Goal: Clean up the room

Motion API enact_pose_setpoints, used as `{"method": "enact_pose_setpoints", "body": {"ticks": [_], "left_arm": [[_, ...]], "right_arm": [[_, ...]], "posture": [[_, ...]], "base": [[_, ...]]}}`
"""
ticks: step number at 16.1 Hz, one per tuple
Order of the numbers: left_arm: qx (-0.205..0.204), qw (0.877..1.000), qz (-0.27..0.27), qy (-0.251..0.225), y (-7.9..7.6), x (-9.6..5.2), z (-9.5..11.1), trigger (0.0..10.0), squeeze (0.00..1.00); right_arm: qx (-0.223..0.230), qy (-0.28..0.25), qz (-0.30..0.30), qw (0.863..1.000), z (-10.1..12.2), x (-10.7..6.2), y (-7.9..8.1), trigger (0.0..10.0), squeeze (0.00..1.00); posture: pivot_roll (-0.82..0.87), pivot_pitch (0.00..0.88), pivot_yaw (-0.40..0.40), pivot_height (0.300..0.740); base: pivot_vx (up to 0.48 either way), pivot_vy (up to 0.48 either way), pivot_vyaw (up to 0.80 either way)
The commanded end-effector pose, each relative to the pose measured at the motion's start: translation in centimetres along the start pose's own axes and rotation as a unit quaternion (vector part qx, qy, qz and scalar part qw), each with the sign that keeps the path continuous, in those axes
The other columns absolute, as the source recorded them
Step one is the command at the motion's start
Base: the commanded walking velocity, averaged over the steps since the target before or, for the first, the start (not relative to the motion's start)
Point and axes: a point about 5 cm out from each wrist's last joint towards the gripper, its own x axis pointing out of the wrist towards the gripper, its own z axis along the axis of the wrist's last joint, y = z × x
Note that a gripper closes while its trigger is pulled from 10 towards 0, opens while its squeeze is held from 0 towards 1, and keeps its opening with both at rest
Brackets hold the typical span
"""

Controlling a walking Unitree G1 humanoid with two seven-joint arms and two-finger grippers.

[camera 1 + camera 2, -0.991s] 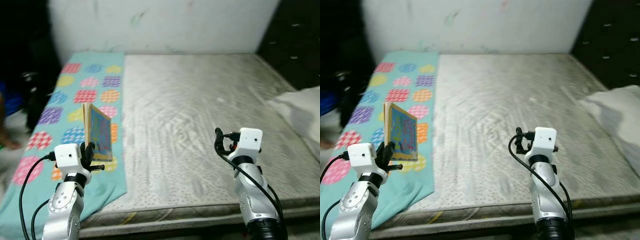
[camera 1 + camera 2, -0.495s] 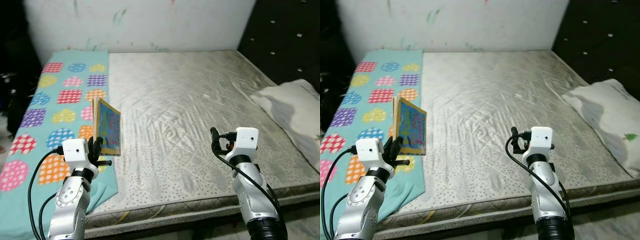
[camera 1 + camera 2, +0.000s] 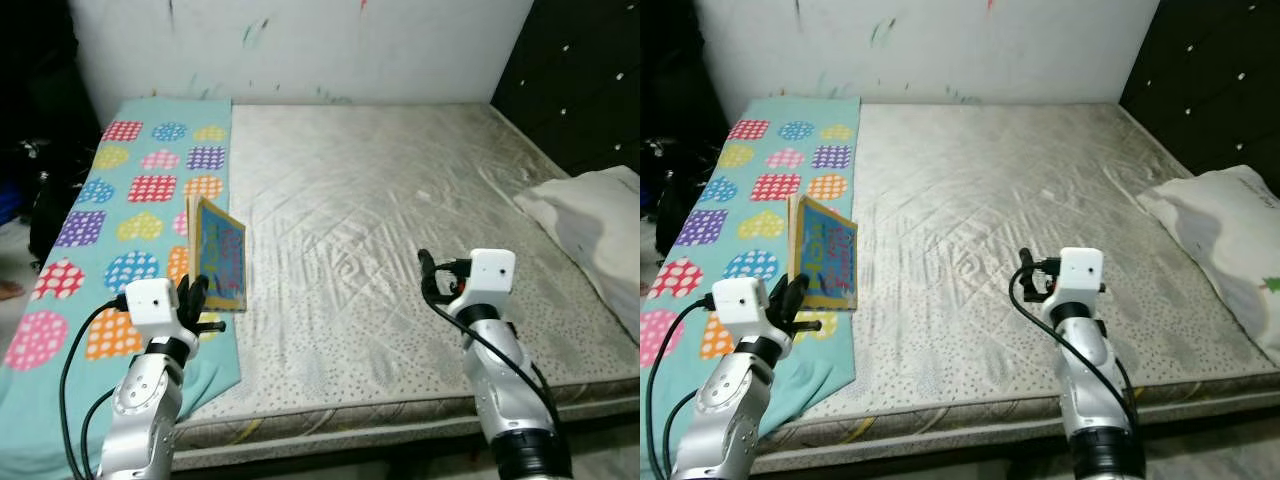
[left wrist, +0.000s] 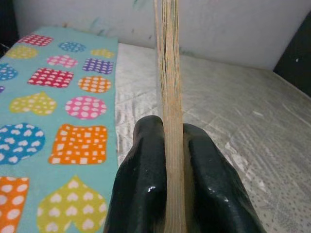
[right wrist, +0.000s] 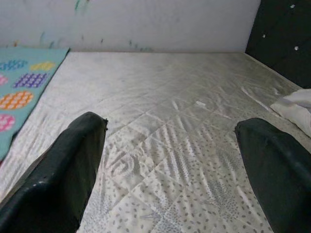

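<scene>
Now | left tool clamps book upright | cover writing unreadable

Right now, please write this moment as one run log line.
left hand: shut on book, upright | right hand: open, empty, over mattress | pillow: right edge

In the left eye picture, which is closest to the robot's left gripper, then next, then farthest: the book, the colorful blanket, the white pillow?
1. The book: held upright in the left gripper itself.
2. The colorful blanket: spread along the mattress's left side, just under and beside that gripper.
3. The white pillow: far across the mattress, at its right edge.
</scene>
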Motion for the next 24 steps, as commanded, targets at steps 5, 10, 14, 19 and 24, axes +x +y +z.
{"method": "enact_pose_setpoints", "body": {"ticks": [5,10,14,19,24], "left_arm": [[-0.011,1.000,-0.012,-0.016,-0.40,0.42,0.69,10.0,0.00],[-0.016,1.000,-0.009,-0.014,-0.36,0.50,0.63,10.0,0.00],[-0.017,1.000,-0.010,-0.012,-0.36,0.52,0.59,10.0,0.00],[-0.003,1.000,-0.015,-0.015,-0.61,0.60,0.73,10.0,0.00],[-0.003,1.000,-0.017,-0.016,-0.65,0.63,0.76,10.0,0.00]], "right_arm": [[0.003,0.009,-0.008,1.000,-0.36,-0.13,-0.29,10.0,0.00],[0.004,0.009,-0.003,1.000,-0.40,-0.11,-0.13,10.0,0.00],[0.005,0.010,-0.002,1.000,-0.45,-0.12,-0.08,10.0,0.00],[0.004,0.011,0.000,1.000,-0.48,-0.09,-0.03,10.0,0.00],[0.003,0.011,-0.001,1.000,-0.51,-0.08,-0.05,10.0,0.00]], "posture": [[-0.09,0.000,-0.030,0.740],[-0.09,0.000,-0.033,0.740],[-0.09,0.000,-0.033,0.740],[-0.09,0.000,-0.034,0.740],[-0.10,0.000,-0.034,0.740]], "base": [[0.000,0.000,-0.80],[0.000,0.000,-0.79],[0.000,0.000,-0.61],[0.000,0.000,-0.45],[0.000,-0.393,0.00]]}}
